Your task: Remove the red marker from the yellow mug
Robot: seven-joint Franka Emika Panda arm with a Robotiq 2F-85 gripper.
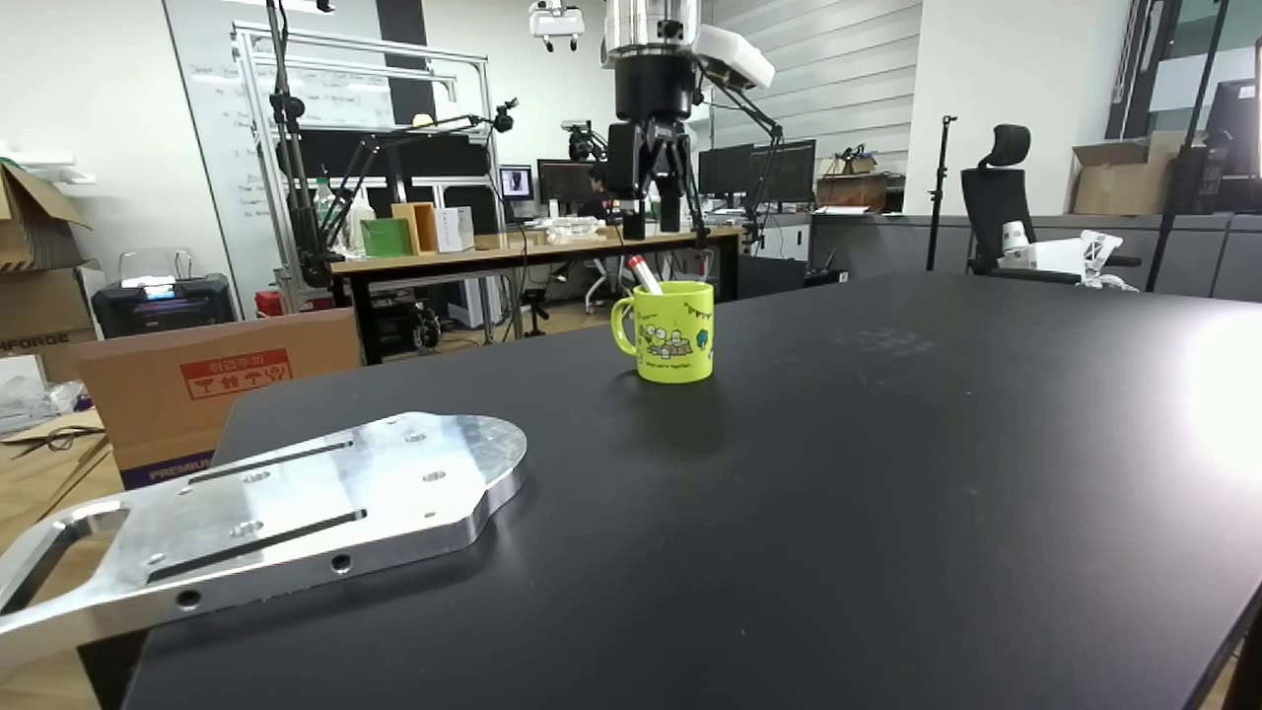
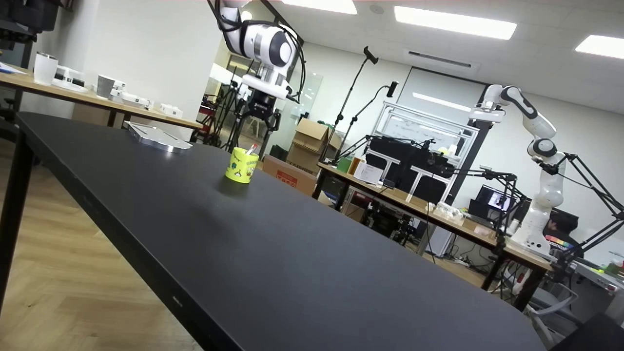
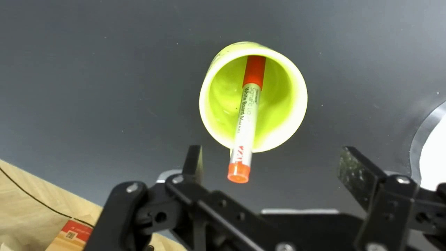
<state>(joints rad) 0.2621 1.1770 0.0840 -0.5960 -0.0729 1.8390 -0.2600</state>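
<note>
One red marker [image 3: 248, 118], "White Board" legible only in wrist view, tilts in yellow mug [image 3: 277, 101] below gripper [image 3: 274, 166], fingers spread apart.

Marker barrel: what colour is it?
The marker barrel is whitish with dark and red print; best seen in the wrist view.

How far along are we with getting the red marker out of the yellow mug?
Done: the open fingers hang above the yellow mug, seemingly ready. In hand: nothing is gripped yet. Left: gripping the red whiteboard marker, which leans in the mug with one end sticking out, then lifting it clear.
</note>
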